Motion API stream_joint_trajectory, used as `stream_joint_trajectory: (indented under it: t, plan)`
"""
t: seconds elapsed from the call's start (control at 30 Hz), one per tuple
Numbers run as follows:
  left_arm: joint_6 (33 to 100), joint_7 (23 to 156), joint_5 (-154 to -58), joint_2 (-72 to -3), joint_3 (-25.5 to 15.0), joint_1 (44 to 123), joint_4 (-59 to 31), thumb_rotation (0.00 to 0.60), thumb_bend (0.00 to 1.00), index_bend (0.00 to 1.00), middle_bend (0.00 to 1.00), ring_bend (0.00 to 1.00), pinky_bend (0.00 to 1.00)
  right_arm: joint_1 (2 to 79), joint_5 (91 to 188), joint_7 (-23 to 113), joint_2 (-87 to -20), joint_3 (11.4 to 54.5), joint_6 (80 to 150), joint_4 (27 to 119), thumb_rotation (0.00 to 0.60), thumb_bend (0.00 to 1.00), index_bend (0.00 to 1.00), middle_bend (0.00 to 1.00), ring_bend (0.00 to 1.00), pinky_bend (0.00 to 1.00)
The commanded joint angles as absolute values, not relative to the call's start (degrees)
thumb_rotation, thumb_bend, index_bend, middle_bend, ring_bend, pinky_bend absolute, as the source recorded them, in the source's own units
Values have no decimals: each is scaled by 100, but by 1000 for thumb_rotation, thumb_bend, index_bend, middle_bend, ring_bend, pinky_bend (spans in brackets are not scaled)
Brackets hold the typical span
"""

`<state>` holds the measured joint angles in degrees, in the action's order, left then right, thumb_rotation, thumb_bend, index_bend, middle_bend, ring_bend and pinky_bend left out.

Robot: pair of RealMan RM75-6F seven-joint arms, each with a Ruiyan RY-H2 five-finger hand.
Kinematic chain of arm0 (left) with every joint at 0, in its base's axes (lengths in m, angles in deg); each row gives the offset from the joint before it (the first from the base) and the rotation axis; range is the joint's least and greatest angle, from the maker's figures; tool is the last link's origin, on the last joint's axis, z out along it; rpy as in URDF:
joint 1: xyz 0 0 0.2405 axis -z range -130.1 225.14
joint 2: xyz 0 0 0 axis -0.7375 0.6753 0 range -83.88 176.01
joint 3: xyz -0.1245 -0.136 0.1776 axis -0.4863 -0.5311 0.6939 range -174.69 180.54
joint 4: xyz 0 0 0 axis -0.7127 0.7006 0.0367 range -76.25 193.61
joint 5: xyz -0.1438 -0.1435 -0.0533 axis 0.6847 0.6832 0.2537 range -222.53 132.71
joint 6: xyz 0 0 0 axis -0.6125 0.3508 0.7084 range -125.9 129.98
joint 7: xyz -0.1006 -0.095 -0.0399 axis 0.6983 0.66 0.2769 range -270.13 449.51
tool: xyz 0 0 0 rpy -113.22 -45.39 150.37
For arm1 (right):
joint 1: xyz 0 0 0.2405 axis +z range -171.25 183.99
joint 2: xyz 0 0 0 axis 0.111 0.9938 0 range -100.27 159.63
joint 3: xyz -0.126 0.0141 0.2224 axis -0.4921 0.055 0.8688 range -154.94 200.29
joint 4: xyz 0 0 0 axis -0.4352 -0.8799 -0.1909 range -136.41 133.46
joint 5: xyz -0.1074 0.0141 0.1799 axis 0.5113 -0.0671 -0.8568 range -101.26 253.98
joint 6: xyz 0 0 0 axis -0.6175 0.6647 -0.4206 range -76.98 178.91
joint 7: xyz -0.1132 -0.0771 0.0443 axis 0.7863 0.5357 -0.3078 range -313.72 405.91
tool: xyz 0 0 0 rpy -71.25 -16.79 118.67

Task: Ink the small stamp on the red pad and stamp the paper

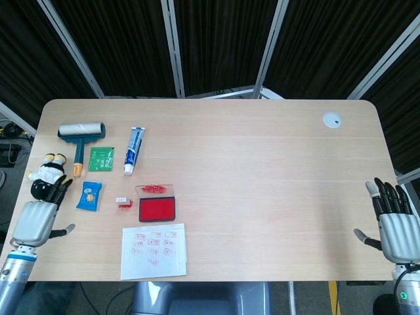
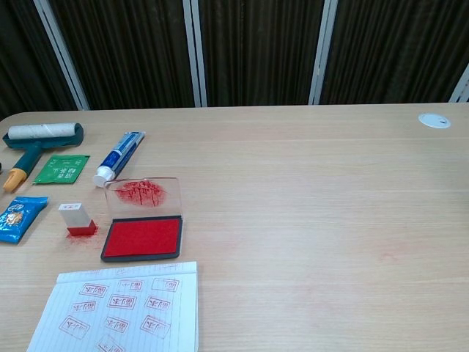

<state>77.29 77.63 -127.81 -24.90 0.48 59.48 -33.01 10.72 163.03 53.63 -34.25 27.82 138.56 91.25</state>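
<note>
The small stamp (image 1: 122, 202) (image 2: 76, 219), white with a red base, stands on the table just left of the red ink pad (image 1: 157, 209) (image 2: 142, 237). The pad's clear lid (image 2: 142, 193), smeared with red, lies open behind it. The paper (image 1: 153, 250) (image 2: 121, 306), carrying several red stamp marks, lies at the front edge below the pad. My left hand (image 1: 41, 217) hovers open at the table's left edge, well left of the stamp. At the far right edge my right hand (image 1: 392, 223) is open, fingers spread. The chest view shows neither hand.
A lint roller (image 1: 80, 136), a green sachet (image 1: 101, 158), a toothpaste tube (image 1: 134, 149), a blue snack packet (image 1: 88, 195) and a plush toy (image 1: 47, 172) lie at the table's left. A white round cap (image 1: 331, 119) sits at the back right.
</note>
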Motion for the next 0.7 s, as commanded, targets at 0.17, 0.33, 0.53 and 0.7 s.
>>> stream_joint_trajectory:
  t: [0.17,0.33,0.53,0.7]
  plan:
    - [6947,7794,-12267,-3220,-199,6464,-3003,600,49,0,0,798,891,1092,16233,5288,-3409,2801,13790,9100,600,0,0,0,0,0]
    - [6656,7755,-12048,-3563,-273,6673,-2728,600,79,0,0,822,907,1113,16152,5289,-3424,2806,13704,9049,600,0,0,0,0,0]
    - [6517,7679,-11908,-3765,-258,6777,-2517,600,137,0,2,836,916,1127,16071,5254,-3432,2823,13644,9009,600,0,0,0,0,0]
    - [6404,7812,-11888,-3850,-240,6858,-2397,600,216,74,130,838,918,1133,16060,5258,-3440,2816,13624,9005,600,0,0,0,0,0]
